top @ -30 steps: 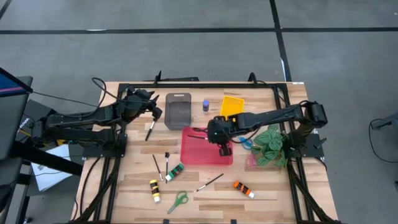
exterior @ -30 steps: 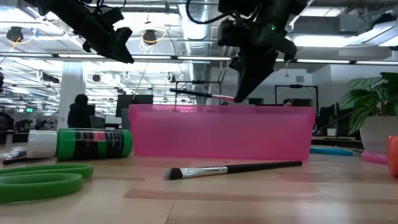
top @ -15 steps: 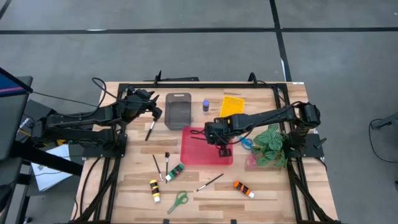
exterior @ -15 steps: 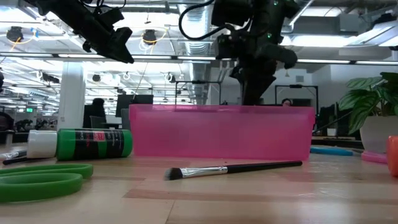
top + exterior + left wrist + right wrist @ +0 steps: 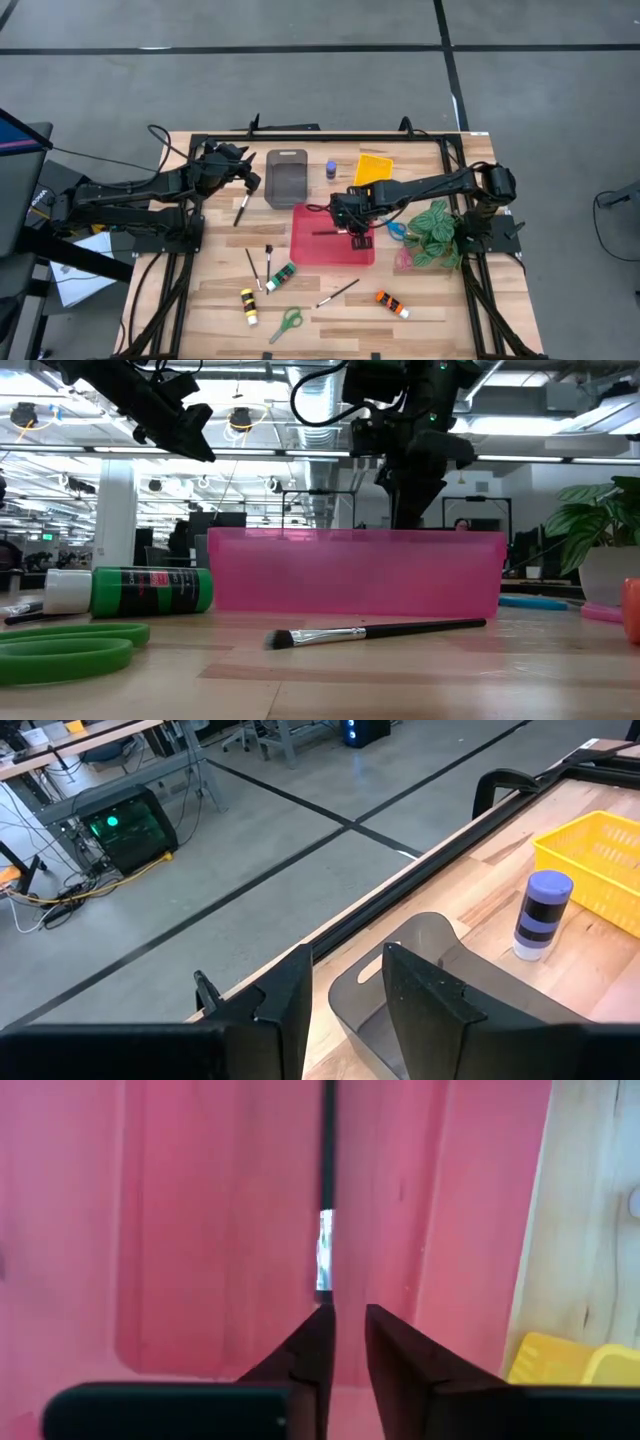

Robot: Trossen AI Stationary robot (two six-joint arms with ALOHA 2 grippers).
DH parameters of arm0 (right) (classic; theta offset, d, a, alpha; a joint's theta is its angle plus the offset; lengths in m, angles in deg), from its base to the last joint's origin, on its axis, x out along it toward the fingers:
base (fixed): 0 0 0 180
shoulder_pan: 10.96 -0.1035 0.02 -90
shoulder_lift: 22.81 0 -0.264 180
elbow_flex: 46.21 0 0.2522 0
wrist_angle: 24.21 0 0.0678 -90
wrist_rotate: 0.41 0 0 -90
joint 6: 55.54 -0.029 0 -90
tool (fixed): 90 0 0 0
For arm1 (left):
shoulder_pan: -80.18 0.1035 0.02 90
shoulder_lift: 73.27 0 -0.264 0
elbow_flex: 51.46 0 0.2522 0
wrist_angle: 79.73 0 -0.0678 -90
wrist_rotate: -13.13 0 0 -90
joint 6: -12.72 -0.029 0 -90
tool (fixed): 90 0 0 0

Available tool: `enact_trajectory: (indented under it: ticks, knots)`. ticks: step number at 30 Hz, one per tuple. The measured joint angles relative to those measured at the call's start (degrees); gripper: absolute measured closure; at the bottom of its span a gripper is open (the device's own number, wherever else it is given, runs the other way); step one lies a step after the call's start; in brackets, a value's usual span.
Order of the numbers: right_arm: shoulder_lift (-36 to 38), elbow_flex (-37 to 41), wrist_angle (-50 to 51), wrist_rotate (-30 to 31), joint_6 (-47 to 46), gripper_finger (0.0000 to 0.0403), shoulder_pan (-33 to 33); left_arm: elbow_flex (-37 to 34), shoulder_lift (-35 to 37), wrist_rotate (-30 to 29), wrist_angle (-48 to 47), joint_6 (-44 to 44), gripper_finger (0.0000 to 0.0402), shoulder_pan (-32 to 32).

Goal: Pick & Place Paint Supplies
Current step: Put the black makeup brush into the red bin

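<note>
Right gripper [image 5: 352, 232] hung inside the red plastic tray [image 5: 305, 246], slightly parted, over a thin dark-handled paintbrush [image 5: 326, 1140]; we noted left gripper [image 5: 247, 184] part open, empty.

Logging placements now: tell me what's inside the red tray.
One dark-handled paintbrush lies in the red tray, just ahead of the right gripper, whose fingers stand slightly apart. The arm covers the tray's right part, so anything there is hidden.

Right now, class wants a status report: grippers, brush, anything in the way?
Right gripper low over red tray, fingers slightly parted, brush lying in tray just ahead. Left gripper empty, waiting left of grey tray. Nothing blocking.
</note>
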Motion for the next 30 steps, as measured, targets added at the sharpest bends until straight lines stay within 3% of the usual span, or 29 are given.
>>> enact_trajectory:
  ticks: [8,30]
  knots:
    - [0.0,0.0,0.3,0.0,0.0,0.0301,0.4,0.0,0.0,0.0,0.0,0.0,0.0284,0.0]
    - [0.0,0.0,3.5,0.3,-2.1,0.03,0.4,0.0,0.0,0.0,0.0,0.1,0.0284,0.0]
